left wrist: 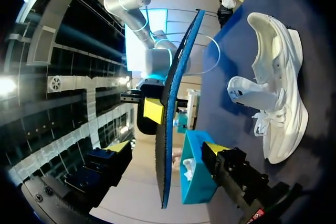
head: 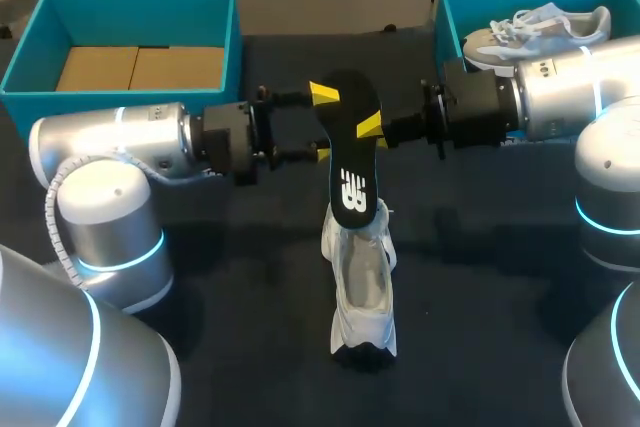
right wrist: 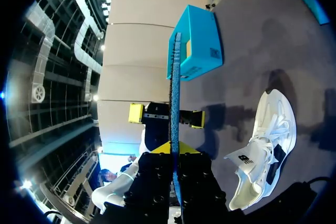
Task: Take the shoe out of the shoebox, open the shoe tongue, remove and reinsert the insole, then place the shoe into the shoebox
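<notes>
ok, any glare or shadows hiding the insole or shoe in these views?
Head view: bright highlights on the silver left arm and right arm; the black insole reads low-contrast against the dark table. Left wrist view: the white shoe is evenly lit, no glare. Right wrist view: the shoe throws a soft shadow on the table, hiding nothing.

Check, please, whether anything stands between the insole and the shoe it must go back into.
Nothing visible does. The insole, in the right gripper, hangs above the shoe on the table; the left gripper, open, flanks its upper part, clear of that path.
</notes>
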Available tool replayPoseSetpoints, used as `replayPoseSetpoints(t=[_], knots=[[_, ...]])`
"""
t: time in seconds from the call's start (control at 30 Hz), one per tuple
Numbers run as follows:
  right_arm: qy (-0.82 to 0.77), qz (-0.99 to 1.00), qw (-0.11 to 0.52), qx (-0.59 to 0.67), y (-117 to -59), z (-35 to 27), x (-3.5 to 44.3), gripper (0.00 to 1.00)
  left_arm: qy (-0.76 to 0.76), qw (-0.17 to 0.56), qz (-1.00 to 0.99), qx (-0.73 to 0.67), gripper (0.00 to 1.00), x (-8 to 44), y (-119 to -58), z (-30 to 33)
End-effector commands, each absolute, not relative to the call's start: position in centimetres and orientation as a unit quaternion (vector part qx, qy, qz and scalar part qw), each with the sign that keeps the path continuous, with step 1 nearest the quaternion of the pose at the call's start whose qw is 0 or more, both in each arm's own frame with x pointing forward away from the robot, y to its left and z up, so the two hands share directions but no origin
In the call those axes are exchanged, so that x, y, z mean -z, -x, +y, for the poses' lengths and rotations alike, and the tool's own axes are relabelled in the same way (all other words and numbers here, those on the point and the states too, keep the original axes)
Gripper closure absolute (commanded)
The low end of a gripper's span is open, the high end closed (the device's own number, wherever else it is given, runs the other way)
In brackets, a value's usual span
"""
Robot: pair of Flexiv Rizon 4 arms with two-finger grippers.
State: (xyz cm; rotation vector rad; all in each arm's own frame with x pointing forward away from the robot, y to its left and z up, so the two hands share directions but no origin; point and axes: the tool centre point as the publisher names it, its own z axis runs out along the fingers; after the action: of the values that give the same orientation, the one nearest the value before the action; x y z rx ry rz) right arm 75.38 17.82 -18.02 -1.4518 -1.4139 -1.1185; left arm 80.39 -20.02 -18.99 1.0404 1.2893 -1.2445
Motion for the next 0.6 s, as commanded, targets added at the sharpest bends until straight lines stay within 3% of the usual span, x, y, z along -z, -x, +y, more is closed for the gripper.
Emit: replayPoseSetpoints(t=[0.03,0.2,0.6], knots=[[0.575,-0.559,0.401,0.442,-75.4,18.0,18.1,1.0,-0.432,0.515,0.532,0.515,0.24,19.0,-80.8,-20.5],[0.575,-0.559,0.401,0.442,-75.4,18.0,18.1,1.0,-0.429,0.517,0.529,0.518,0.44,18.8,-81.1,-20.8],[0.575,-0.559,0.401,0.442,-75.4,18.0,18.1,1.0,-0.429,0.518,0.528,0.519,0.55,19.0,-80.7,-21.7]])
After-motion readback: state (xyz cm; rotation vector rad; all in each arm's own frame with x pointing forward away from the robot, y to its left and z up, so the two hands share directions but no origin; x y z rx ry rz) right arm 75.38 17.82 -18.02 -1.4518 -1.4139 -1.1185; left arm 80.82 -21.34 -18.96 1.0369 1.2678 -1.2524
